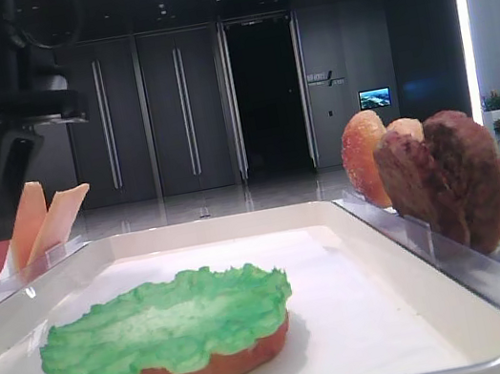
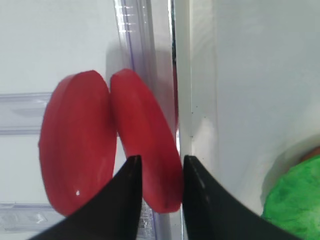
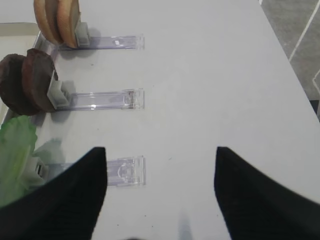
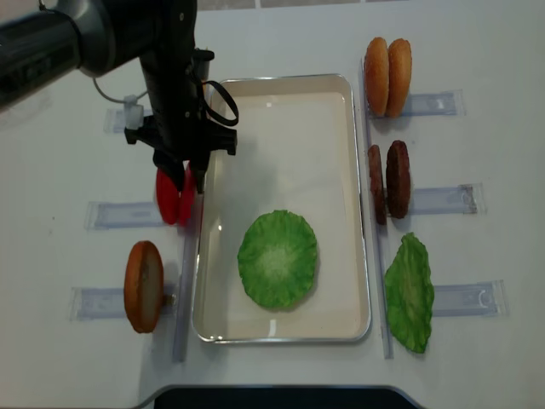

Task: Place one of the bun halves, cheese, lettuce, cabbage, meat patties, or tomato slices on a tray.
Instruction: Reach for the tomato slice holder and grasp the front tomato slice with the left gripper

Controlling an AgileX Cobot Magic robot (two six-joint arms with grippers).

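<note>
Now left fingers (image 2: 159,170) pinch right-hand tomato slice (image 2: 145,145) edge (upright, beside tray (image 2: 200,100)).

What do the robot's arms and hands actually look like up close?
The left arm is a glossy dark grey-black tube with a black cable looped beside its wrist and a small white connector. Its left hand ends in two matte black tapered fingers. The right hand shows broader black fingers with a finely textured surface.
</note>
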